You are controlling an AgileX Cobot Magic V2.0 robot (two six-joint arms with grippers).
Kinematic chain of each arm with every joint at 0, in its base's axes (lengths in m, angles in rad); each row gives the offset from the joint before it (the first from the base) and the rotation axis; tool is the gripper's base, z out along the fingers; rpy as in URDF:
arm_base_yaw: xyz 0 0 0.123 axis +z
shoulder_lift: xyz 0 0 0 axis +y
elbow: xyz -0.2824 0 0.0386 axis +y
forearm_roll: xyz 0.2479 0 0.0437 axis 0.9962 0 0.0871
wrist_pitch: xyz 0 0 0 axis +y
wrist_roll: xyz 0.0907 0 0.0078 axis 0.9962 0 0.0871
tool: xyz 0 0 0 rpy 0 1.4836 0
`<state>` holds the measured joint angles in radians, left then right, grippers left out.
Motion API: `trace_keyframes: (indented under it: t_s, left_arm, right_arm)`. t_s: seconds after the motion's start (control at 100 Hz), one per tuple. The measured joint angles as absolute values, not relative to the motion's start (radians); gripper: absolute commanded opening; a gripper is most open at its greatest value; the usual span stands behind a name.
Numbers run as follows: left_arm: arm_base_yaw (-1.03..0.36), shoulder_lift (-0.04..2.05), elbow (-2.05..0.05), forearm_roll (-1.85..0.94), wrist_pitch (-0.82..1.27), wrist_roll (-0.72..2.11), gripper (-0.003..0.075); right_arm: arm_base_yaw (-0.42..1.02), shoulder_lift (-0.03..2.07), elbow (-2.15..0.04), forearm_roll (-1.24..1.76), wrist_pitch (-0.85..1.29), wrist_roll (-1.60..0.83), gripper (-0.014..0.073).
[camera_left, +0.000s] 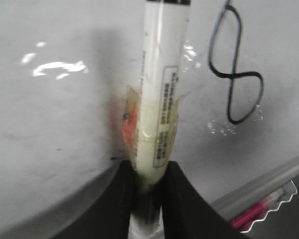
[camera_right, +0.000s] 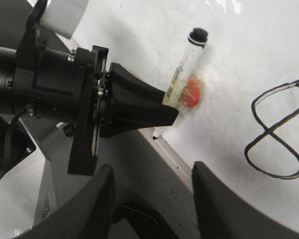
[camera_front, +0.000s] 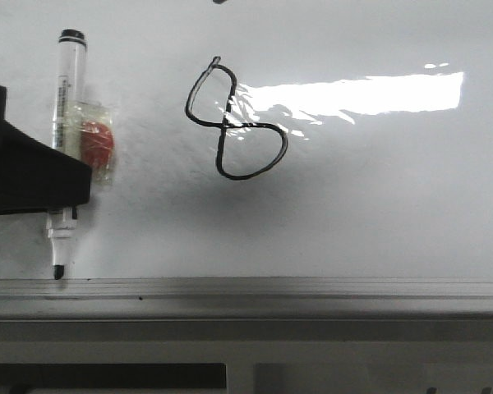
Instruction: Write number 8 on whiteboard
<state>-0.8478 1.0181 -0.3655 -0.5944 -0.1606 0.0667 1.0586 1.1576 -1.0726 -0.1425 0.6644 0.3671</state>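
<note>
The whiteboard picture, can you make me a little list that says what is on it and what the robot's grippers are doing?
Board: whiteboard, glossy white, with bright glare
Drawing: number 8, thin black line, both loops closed, lower loop wider
Pen: marker, white barrel, uncapped, tip near the board's lower frame edge, well apart from the 8
On the pen: a red bit taped to the barrel
Left gripper: shut on the marker
Right gripper: open, holding nothing
Task look: the 8 appears finished
</note>
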Motion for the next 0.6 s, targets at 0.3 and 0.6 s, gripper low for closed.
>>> trace_keyframes:
  t_s: [0.3,0.6]
  left_arm:
    - [-0.808,1.016,-0.366,-0.628,-0.138,0.067,-0.0020]
    - [-0.806,1.016,-0.366,-0.597,-0.136,0.067,0.0167]
  right_arm:
    - [1.059,1.155,-1.073,-0.136,0.664,0.372,0.0308]
    - [1.059,1.155,-1.073,-0.133,0.664,0.374,0.0308]
